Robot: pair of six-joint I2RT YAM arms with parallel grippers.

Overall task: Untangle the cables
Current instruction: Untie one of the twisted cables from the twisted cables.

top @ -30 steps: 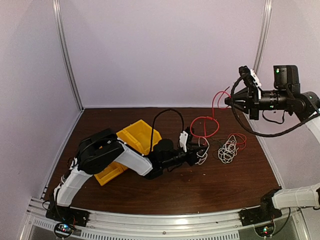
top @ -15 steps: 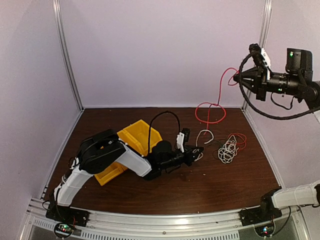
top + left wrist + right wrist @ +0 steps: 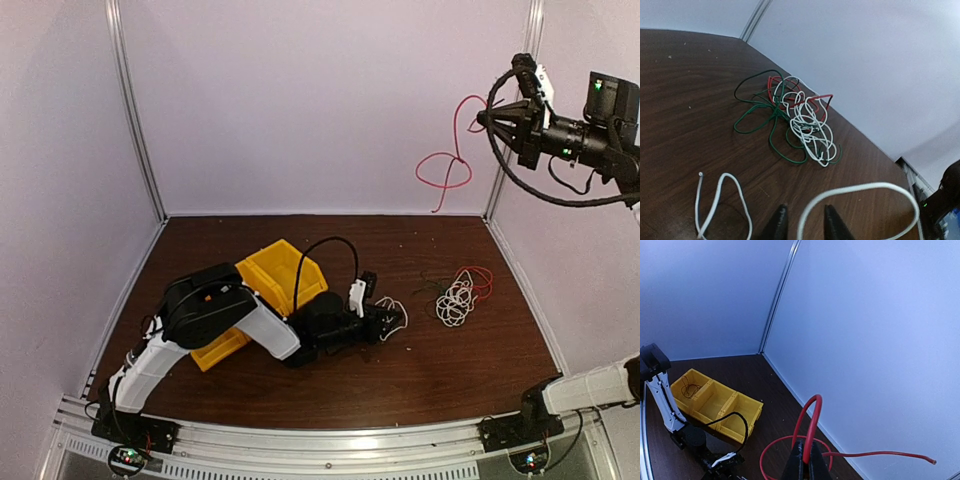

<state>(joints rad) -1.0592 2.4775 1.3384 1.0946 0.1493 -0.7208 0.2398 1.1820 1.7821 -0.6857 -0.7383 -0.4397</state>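
Note:
My right gripper (image 3: 488,117) is raised high at the upper right, shut on a red cable (image 3: 445,170) that hangs from it in a loop above the table. In the right wrist view the red cable (image 3: 812,420) arches out of the shut right gripper (image 3: 804,457). My left gripper (image 3: 385,322) lies low on the table, its jaws a little apart. A white cable (image 3: 860,188) runs loosely between them at the left gripper (image 3: 802,222), touching neither finger. A tangle of white, red, green and black cables (image 3: 805,120) lies just beyond, and the same tangle (image 3: 458,295) shows from above.
A yellow compartment bin (image 3: 270,280) stands left of the left gripper, partly under that arm; the same bin (image 3: 715,402) appears in the right wrist view. White walls close the table at the back and both sides.
The right gripper rose and moved right, lifting the red cable fully off the table. The left gripper shut, then opened partly, and drew back slightly with the white cable.

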